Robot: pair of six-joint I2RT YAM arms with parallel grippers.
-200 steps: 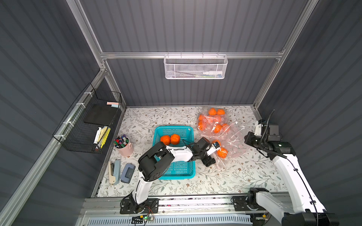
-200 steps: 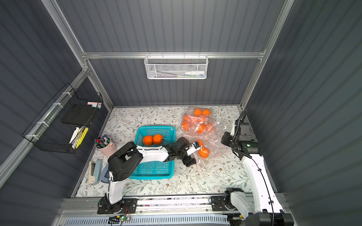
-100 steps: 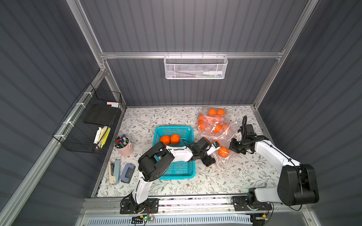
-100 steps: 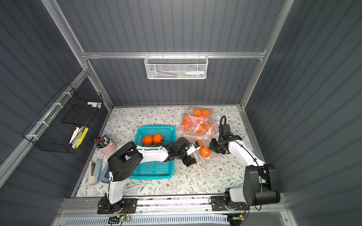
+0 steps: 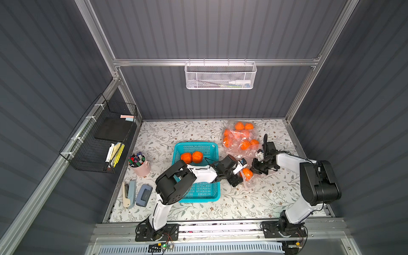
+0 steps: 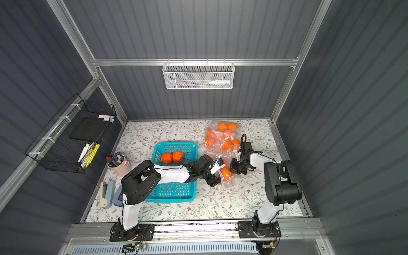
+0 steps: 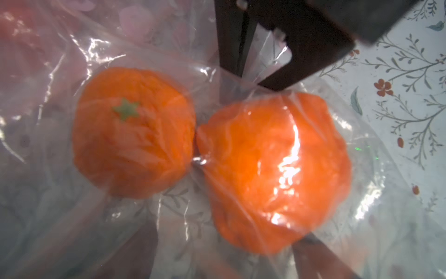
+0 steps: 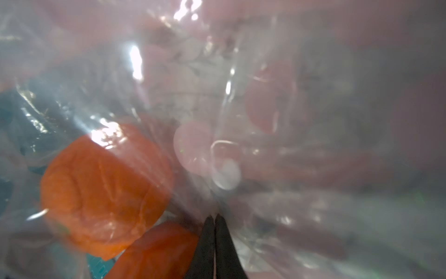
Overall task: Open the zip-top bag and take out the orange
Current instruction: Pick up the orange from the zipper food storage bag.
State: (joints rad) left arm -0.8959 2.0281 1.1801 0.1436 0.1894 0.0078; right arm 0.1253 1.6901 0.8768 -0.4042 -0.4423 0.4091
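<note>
A clear zip-top bag lies right of the basket with two oranges in it. In the left wrist view one orange is near and a second orange shows a green star. My left gripper is open; its dark fingers show through the film on either side of the near orange. My right gripper is shut on a fold of the bag film; its black fingers pinch the plastic just right of the oranges. In the right wrist view its tips are pressed together.
The teal basket holds two loose oranges under my left arm. More bagged oranges lie behind. A pink pen cup, a stapler and a hole punch stand at the left.
My right arm swung down from the right side onto the bag, beside the near orange, with its jaws closed. My left gripper stayed put and opened slightly wider.
</note>
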